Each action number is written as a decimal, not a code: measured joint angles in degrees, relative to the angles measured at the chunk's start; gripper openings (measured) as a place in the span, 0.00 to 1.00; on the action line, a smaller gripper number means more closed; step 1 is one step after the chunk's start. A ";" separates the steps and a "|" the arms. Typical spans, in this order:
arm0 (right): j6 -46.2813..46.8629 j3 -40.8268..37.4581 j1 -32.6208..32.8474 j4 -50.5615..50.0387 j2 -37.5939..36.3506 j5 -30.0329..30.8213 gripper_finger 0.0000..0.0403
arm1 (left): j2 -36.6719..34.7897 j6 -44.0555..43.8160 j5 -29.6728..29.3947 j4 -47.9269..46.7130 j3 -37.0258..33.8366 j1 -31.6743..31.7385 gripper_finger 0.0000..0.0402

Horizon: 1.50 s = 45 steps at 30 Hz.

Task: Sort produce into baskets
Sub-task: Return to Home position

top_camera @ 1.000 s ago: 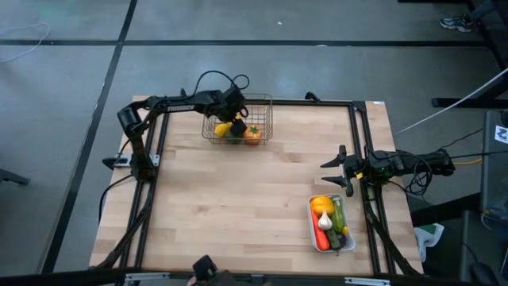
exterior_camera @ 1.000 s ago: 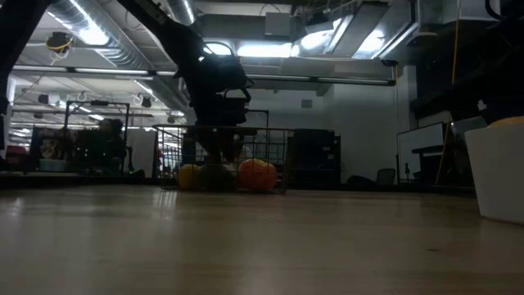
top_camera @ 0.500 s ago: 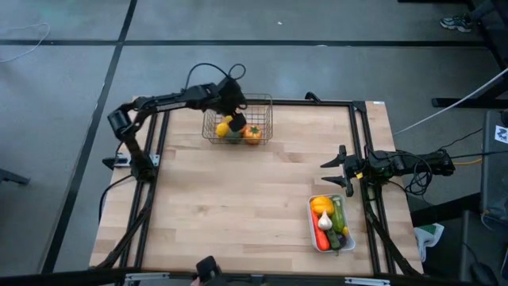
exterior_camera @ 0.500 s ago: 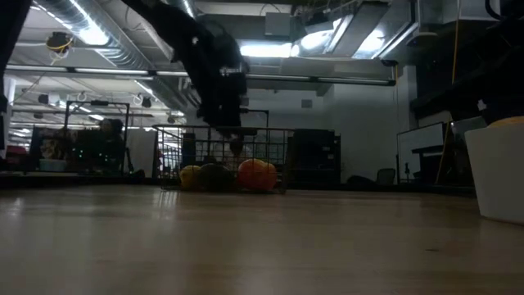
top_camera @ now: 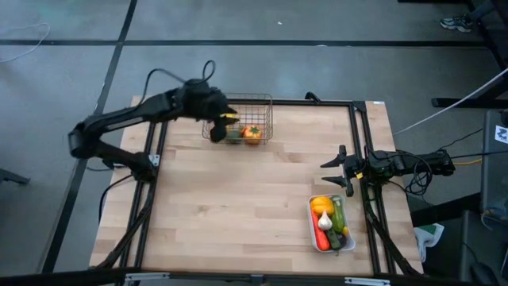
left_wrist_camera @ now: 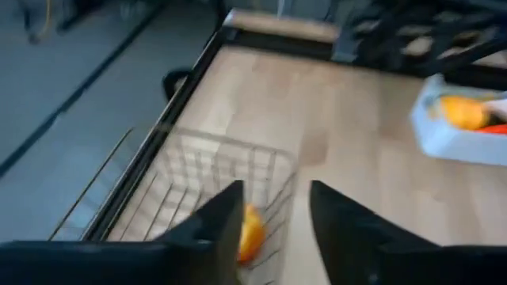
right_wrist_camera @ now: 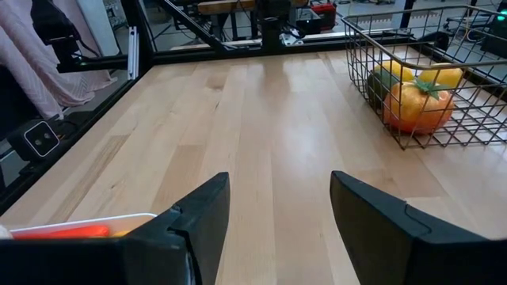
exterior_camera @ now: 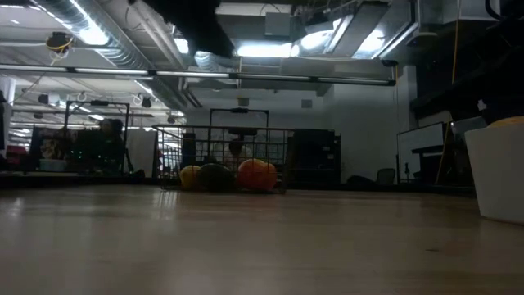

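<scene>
The wire mesh basket [top_camera: 242,119] stands at the table's far edge, left of the middle. On its floor lie two yellow lemons [right_wrist_camera: 440,77], an orange tomato [right_wrist_camera: 413,107] and a dark green piece [right_wrist_camera: 379,83]. My left gripper [left_wrist_camera: 273,218] hangs open and empty above the basket's left side [top_camera: 221,117]. The white tray [top_camera: 329,226] at the near right holds a yellow pepper [top_camera: 321,205], white garlic [top_camera: 324,222], an orange carrot [top_camera: 322,238] and green cucumbers [top_camera: 340,216]. My right gripper [top_camera: 333,167] waits open at the table's right edge, empty.
A dark metal frame [top_camera: 317,102] runs along the table's far, left and right edges. The wooden tabletop [top_camera: 238,199] lies bare between basket and tray. The low view shows the basket [exterior_camera: 225,160] far off and the tray's wall [exterior_camera: 495,172] at the right.
My left gripper has risen out of the wire basket, leaving the top of the low view. The produce in the basket stays where it was.
</scene>
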 joint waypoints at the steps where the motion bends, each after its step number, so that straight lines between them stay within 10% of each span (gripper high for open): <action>1: 0.00 0.01 0.01 0.00 -0.01 0.00 0.54 | -1.88 -0.13 -0.01 1.49 -1.66 -1.05 0.32; 10: 0.00 0.01 0.01 0.00 -0.01 0.00 0.54 | -20.76 -1.94 -0.42 19.10 -21.13 -7.79 0.01; 45: 0.00 0.00 0.00 0.00 0.01 0.00 0.54 | -71.57 -10.33 -4.75 29.32 -64.63 -9.49 0.00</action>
